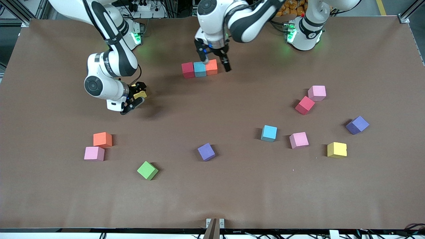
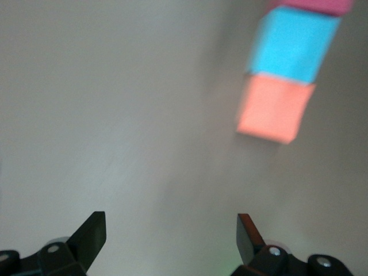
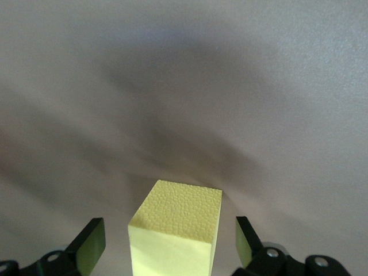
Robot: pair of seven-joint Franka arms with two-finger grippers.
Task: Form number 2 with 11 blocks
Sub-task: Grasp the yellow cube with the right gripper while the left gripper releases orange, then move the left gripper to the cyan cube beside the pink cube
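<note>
Row [image 1: 199, 69]: red, blue and orange blocks touching side by side, near the robot bases; top stroke of the 2, judged just begun

Left gripper [image 1: 216, 61]: over the row's orange end, jaws wide, holding nothing

Right gripper [image 1: 135, 98]: low over bare table [image 1: 212, 192] toward the right arm's end, jaws wide either side of a yellow block [image 3: 177, 230], fingers [image 3: 91, 241] apart from it; merely straddled, not held

Loose blocks: eight more, plus two purple, scattered nearer the camera

Next move: probably the yellow block carried to the row and set squarely below its orange end
</note>
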